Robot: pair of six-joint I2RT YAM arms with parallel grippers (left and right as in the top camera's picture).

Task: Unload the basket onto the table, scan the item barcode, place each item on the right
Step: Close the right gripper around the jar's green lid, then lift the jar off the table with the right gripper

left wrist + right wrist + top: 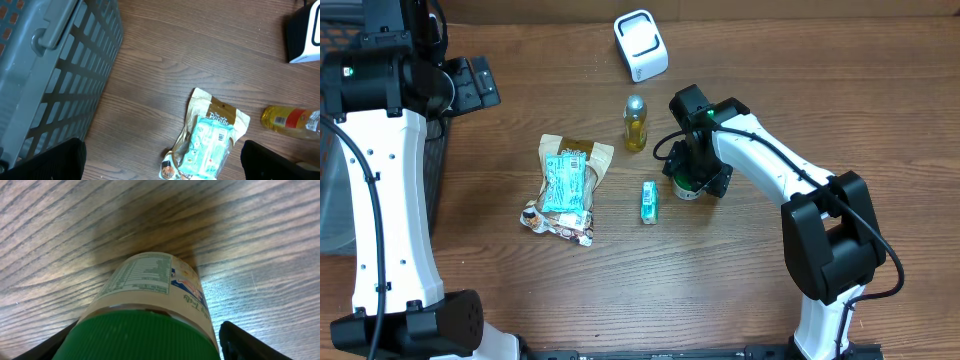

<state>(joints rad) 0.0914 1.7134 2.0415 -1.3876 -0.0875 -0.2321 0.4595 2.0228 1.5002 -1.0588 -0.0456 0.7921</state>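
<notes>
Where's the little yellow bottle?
In the overhead view, the yellow bottle sits near the middle of the table, just below the white scanner in the picture, between the snack bags and the right gripper.

Bright, even light leaves soft shadows on the table [470, 290], with pale glare beside the jar [150, 280] in the right-wrist view.

Green-lidded jar [150, 305] upright; white scanner [641, 44] well apart.
</notes>
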